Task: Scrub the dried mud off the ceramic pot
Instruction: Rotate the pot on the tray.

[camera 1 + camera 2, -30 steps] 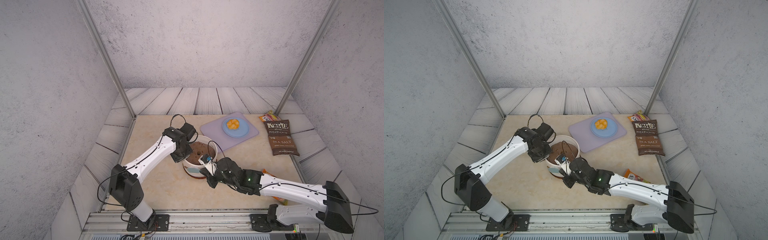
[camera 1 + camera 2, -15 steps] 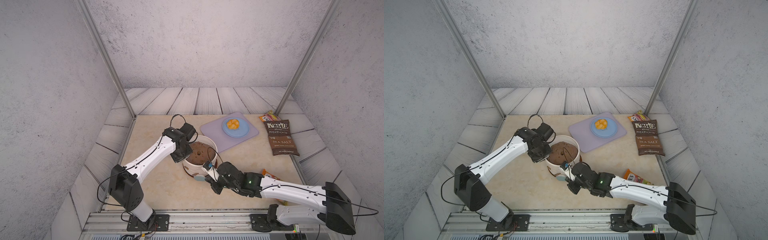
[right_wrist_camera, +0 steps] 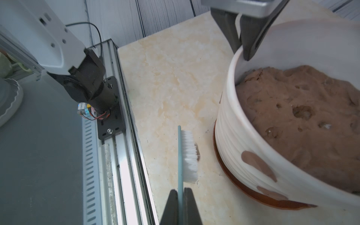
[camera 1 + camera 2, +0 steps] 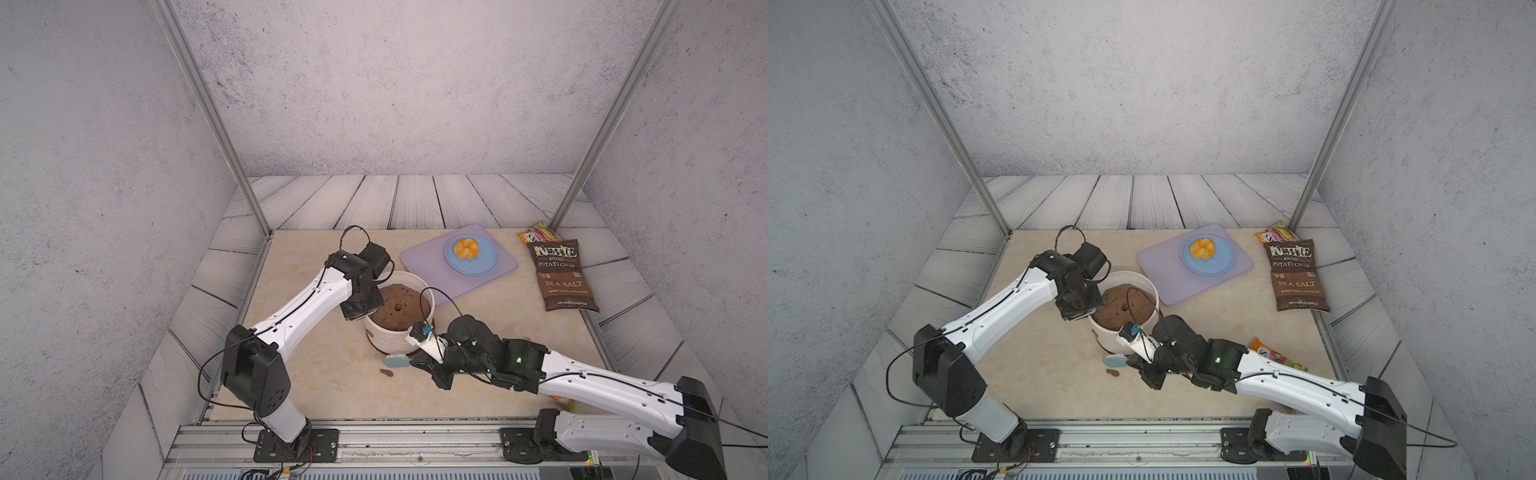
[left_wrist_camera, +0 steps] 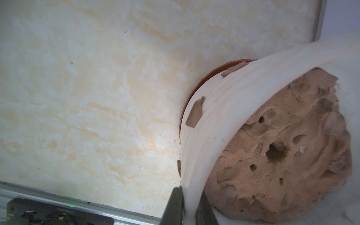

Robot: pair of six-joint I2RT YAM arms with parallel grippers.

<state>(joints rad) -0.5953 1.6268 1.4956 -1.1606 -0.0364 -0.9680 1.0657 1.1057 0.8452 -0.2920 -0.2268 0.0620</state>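
The cream ribbed ceramic pot (image 4: pixel 388 337) stands on a brown saucer mid-table, with a brown soil mound inside. My left gripper (image 5: pixel 190 192) is shut on the pot's left rim, one finger inside and one outside. Dried mud patches (image 5: pixel 194 113) stick to the outer wall, and two more patches (image 3: pixel 257 163) sit low on the near side. My right gripper (image 3: pixel 180 190) is shut on the teal back of a white-bristled brush (image 3: pixel 188 155). The brush is well above the table, just in front of the pot and apart from the wall. A loose mud flake (image 4: pixel 387 372) lies on the table below the brush.
A lilac mat (image 4: pixel 424 266) at the back right carries a blue plate (image 4: pixel 482 266) with yellow food. A chips bag (image 4: pixel 563 276) lies at the right edge, with small snack packets (image 4: pixel 540 235) behind it and one near my right arm. A metal rail runs along the front.
My right gripper has carried the brush away from the pot's near rim. The left gripper has kept its hold on the rim.
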